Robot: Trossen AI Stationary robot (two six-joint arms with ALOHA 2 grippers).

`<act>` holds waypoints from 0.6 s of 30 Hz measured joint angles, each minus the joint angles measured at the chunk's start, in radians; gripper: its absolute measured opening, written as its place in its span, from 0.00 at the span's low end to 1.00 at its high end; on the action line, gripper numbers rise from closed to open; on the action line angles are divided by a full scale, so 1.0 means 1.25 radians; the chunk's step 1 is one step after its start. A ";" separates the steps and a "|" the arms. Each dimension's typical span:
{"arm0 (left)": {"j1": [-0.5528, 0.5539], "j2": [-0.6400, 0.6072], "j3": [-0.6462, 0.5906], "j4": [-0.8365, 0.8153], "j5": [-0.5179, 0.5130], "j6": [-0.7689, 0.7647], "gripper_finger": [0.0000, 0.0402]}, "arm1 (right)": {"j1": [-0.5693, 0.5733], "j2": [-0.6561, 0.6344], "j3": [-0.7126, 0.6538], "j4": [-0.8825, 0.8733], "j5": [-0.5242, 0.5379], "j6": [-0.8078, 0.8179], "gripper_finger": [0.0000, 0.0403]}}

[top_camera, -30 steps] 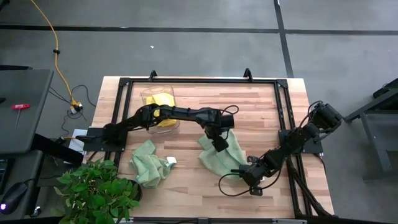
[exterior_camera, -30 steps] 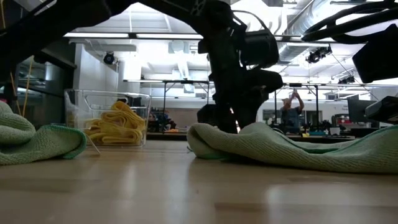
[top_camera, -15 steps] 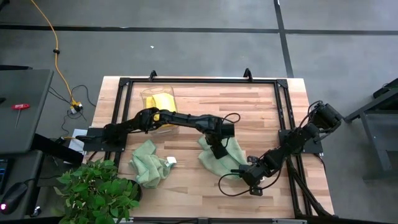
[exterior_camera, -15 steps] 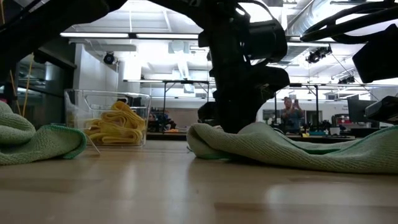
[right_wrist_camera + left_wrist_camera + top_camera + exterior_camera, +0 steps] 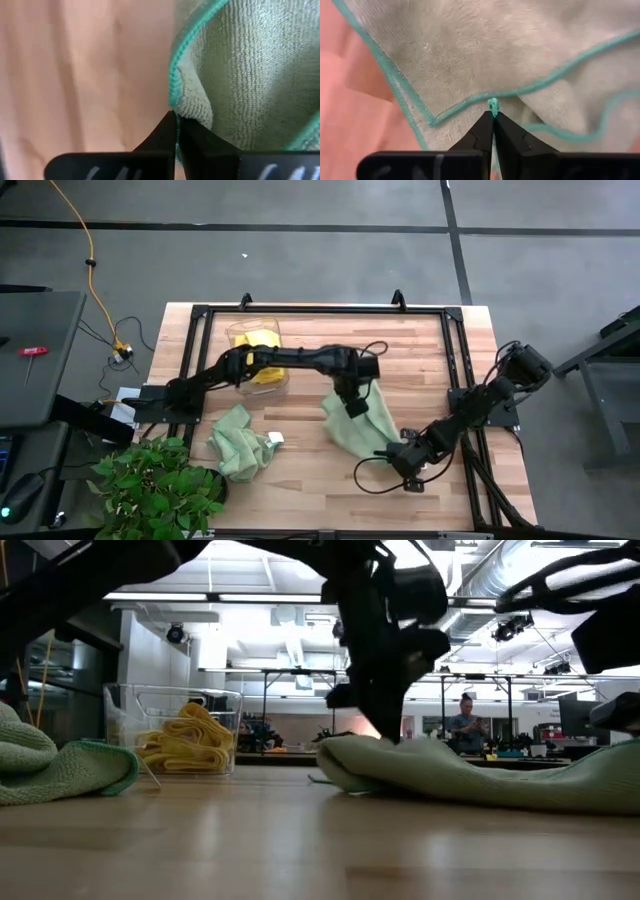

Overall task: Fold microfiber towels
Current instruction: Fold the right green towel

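A pale green microfiber towel [image 5: 362,425] lies rumpled in the middle of the table, edged with teal stitching [image 5: 395,75]. My left gripper [image 5: 352,408] stands over the towel's far left part, shut on its edge. My right gripper [image 5: 404,463] is at the towel's near right end, shut on its edge too. A second green towel [image 5: 238,443] lies crumpled on the table at the near left. Yellow towels [image 5: 185,743] rest inside a clear container [image 5: 256,350] at the far left. My left gripper pinches a small bunch of the towel's teal-stitched edge [image 5: 493,104] between its two fingertips, coming from above and pointing steeply down. That part is raised a little [image 5: 372,743]; the rest lies on the table. One layer or several, I cannot tell. My right gripper pinches the towel's stitched edge [image 5: 173,102] at its near right end between its two fingertips, from above, slanting down. The cloth there folds over beside the fingers and lies slack on the table.
A leafy plant [image 5: 155,485] stands at the near left corner. A black frame [image 5: 320,310] runs round the tabletop. Bare wood [image 5: 310,480] lies between the two green towels and along the near edge.
My left gripper has shut on the towel's edge and risen a little. The towel's far left part has come up off the table and drawn in toward the right; the rest has stayed where it was.
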 joint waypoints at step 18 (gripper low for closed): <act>0.154 -0.243 0.075 -0.037 -0.105 0.133 0.00 | -0.303 -0.601 -0.002 -0.304 0.233 -0.040 0.00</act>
